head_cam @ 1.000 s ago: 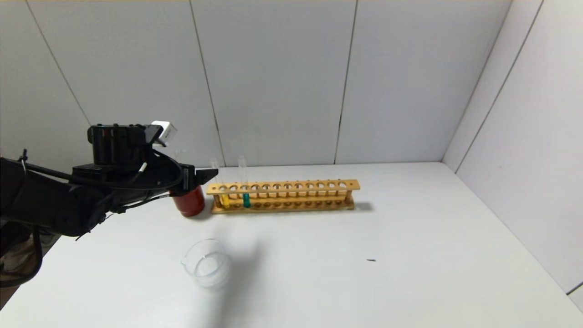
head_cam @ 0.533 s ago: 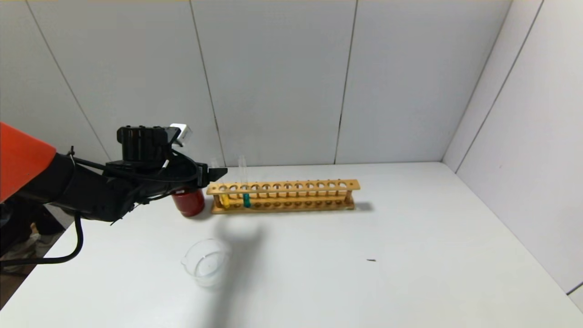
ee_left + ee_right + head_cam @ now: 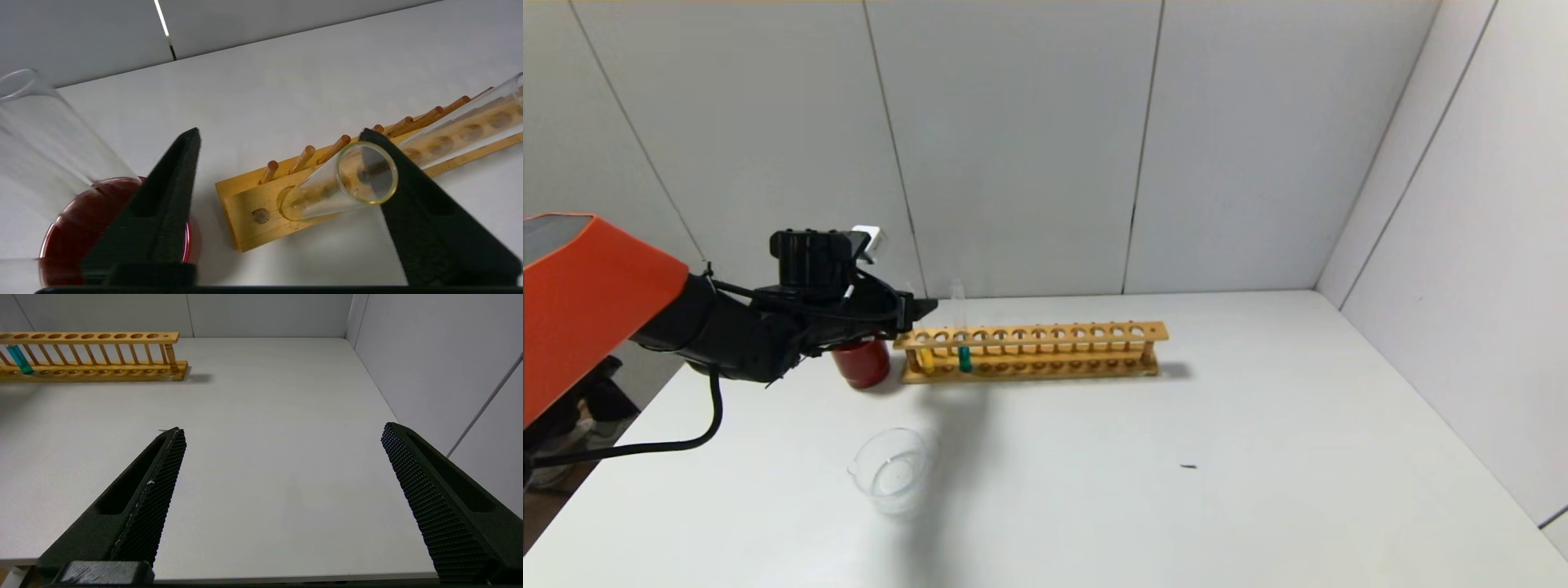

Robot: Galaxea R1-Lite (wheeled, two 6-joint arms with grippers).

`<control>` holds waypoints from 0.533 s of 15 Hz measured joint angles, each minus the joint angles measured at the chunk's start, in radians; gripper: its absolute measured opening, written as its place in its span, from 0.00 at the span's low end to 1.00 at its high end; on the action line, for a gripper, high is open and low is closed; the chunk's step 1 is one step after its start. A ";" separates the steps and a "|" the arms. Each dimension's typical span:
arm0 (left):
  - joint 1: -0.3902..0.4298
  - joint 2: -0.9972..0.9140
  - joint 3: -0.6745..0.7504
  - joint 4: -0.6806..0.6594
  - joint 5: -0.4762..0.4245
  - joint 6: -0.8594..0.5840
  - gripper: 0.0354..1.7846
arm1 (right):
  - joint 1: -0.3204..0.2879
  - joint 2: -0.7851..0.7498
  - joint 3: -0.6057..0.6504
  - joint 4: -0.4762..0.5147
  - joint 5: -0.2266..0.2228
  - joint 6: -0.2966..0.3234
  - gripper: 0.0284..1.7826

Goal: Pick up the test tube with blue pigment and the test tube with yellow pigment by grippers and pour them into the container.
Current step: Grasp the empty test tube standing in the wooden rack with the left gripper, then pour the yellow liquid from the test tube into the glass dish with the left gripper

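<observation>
The left claw (image 3: 920, 308) was seen spread open at the left end of the wooden rack (image 3: 1045, 349), above the red cup (image 3: 862, 363). In the left wrist view, the rim of the test tube with yellow pigment (image 3: 347, 183) was found between the two fingers (image 3: 171, 183), close against one of them, with nothing yet clamped. That tube stood tilted in the rack's first hole, its yellow liquid visible at the bottom (image 3: 925, 359). The test tube with blue pigment (image 3: 964, 355) was seen upright in the rack, a couple of holes further along. A colourless tube (image 3: 45, 126) was seen standing in the red cup.

The container (image 3: 894, 471) was placed on the white bench (image 3: 1176, 457), well in front of the cup and apart from the rack.

The right claw (image 3: 282, 457) was seen only in its own wrist view, held wide open above the bench, far from the rack and gripping nothing.
</observation>
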 joint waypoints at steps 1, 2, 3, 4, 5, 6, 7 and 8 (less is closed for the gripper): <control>-0.001 0.010 -0.006 0.000 0.000 0.000 0.62 | 0.000 0.000 0.000 0.000 0.000 0.000 0.98; -0.001 0.016 -0.010 0.000 0.000 0.000 0.51 | 0.000 0.000 0.000 0.000 0.000 0.000 0.98; -0.002 0.022 -0.012 0.000 -0.001 0.000 0.40 | 0.000 0.000 0.000 0.000 0.000 0.000 0.98; -0.004 0.025 -0.013 0.000 -0.001 0.000 0.30 | 0.000 0.000 0.000 0.000 0.000 0.000 0.98; -0.005 0.026 -0.014 0.000 -0.001 0.000 0.23 | 0.000 0.000 0.000 0.000 0.000 0.000 0.98; -0.004 0.026 -0.015 0.000 -0.001 0.000 0.18 | 0.000 0.000 0.000 0.000 0.000 0.000 0.98; -0.008 0.024 -0.016 0.000 0.000 0.000 0.17 | -0.001 0.000 0.000 0.000 0.000 0.000 0.98; -0.010 0.018 -0.016 0.002 0.001 0.000 0.17 | 0.000 0.000 0.000 0.000 -0.001 0.000 0.98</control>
